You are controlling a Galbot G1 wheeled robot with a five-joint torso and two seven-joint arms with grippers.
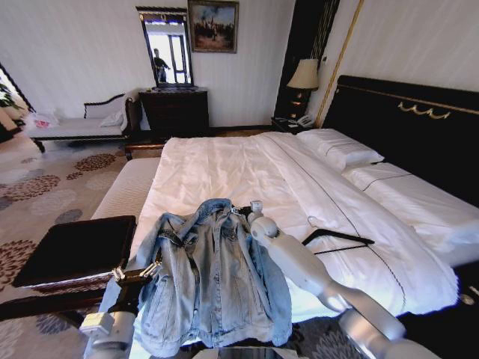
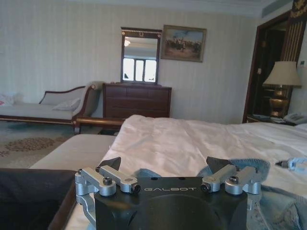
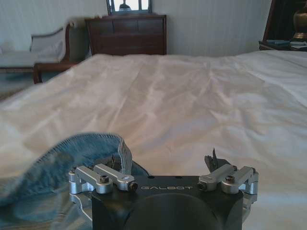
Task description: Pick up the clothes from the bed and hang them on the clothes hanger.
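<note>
Text: "GALBOT", pale letters on black housing of left gripper point(image 2: 165, 168); same word on right gripper point(image 3: 163, 165) housing. Nothing else legible.

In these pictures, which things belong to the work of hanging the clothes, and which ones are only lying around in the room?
Belong to the job:
- denim jacket, spread on the bed
- black clothes hanger, on the duvet beside the jacket
- left gripper, at the jacket's sleeve side
- right gripper, at the jacket's collar

Just lying about:
- lamp
- dresser with mirror
- chaise
- painting

daylit, soft shadows; mirror point(image 1: 168, 51) glares | edges bowed; wrist views hazy
</note>
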